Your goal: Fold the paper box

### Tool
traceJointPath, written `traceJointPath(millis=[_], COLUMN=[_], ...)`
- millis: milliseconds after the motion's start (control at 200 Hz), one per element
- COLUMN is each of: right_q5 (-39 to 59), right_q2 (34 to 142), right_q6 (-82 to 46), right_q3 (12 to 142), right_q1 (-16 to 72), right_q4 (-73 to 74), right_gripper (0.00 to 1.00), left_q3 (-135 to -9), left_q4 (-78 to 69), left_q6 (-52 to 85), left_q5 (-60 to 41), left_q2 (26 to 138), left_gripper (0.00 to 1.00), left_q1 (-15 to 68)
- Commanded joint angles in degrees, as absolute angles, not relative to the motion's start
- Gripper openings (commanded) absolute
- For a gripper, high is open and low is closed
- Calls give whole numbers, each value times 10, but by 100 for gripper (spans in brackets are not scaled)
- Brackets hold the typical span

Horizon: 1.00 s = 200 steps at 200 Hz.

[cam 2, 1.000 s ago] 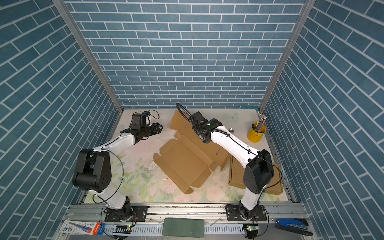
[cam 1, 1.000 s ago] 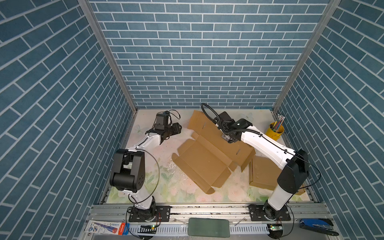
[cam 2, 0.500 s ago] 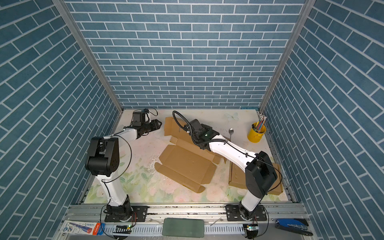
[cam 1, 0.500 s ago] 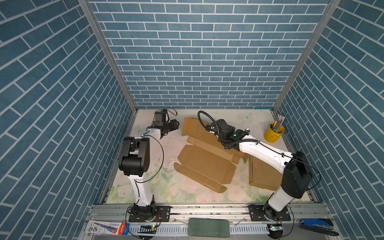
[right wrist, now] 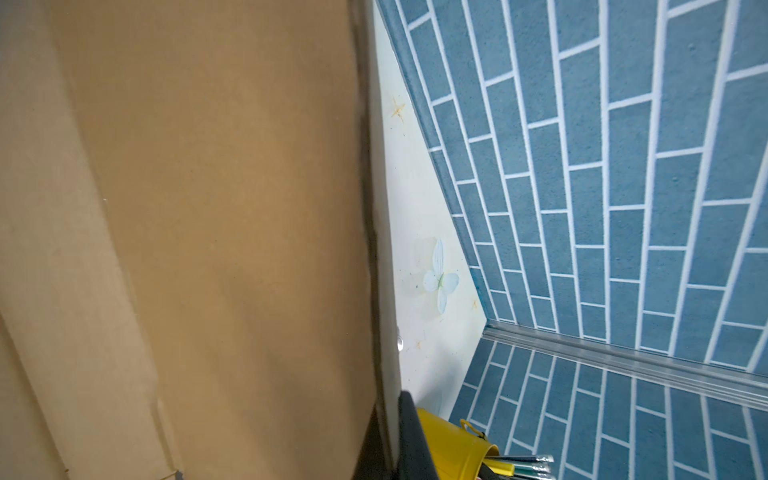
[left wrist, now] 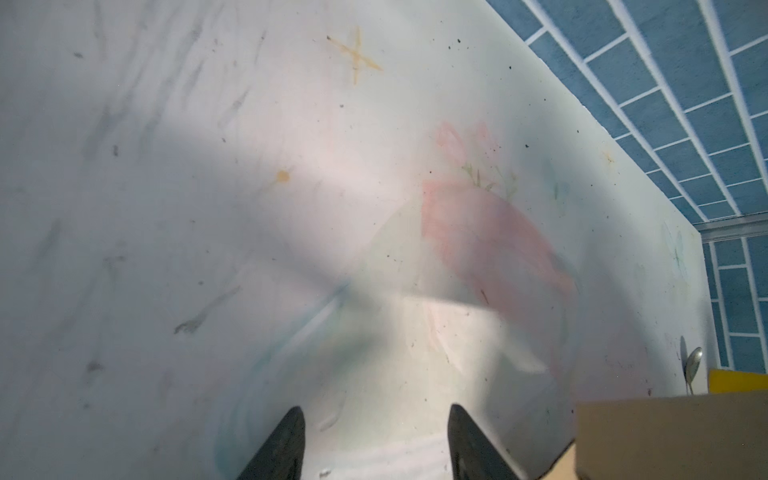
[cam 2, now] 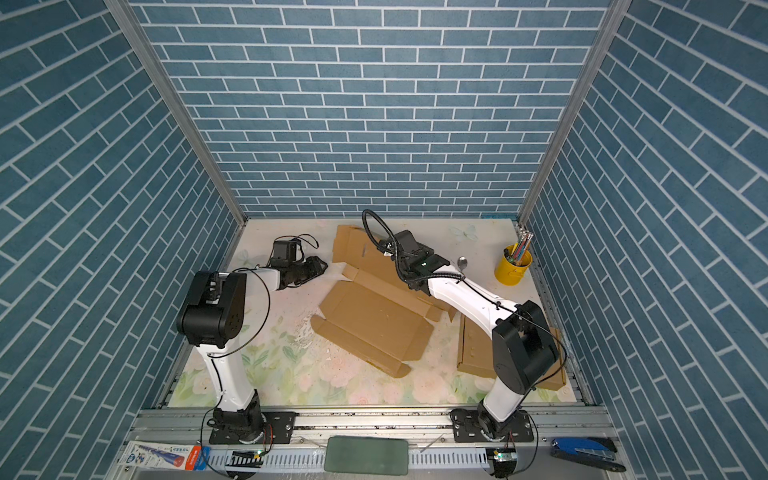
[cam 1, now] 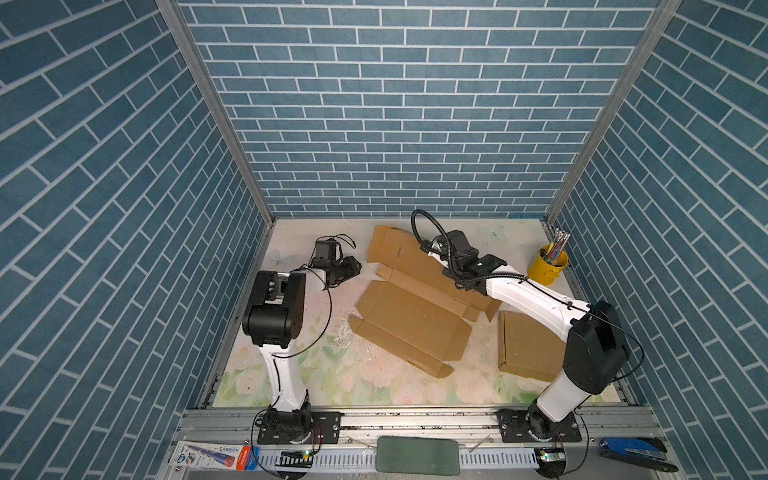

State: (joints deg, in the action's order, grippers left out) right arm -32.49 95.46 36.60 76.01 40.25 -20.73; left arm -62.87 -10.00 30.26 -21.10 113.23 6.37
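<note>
Paper box [cam 1: 411,320] mostly flat, folding nearly all left. Right gripper [right wrist: 392,419] pinches its edge; left gripper [left wrist: 376,436] spread, empty.

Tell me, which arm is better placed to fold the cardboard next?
Right, probably: the right gripper is shut on the paper box; the left gripper hangs open beside it, empty.

Floral tabletop [cam 1: 332,374] with unfolded paper box [cam 1: 411,320], folded box [cam 1: 523,345], yellow cup [cam 1: 547,266]
</note>
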Motion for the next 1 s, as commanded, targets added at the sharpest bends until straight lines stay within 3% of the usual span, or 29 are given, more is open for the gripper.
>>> traceJointPath(millis=[0,690,995], right_q5=[-286,-261,-278], right_q2=[971,1006,999], right_q6=[324,307,336], right_q3=[766,804,788], right_q1=[395,367,366], right_q4=[-201,-198,-174], right_gripper=[0,0,0], left_q3=[-616,-613,-599], left_q4=[-129,-107,-83], left_q6=[319,315,304], left_q5=[-206,-248,-273], left_q2=[1153,1141,1074], left_gripper=[57,54,54], left_q1=[82,159,119])
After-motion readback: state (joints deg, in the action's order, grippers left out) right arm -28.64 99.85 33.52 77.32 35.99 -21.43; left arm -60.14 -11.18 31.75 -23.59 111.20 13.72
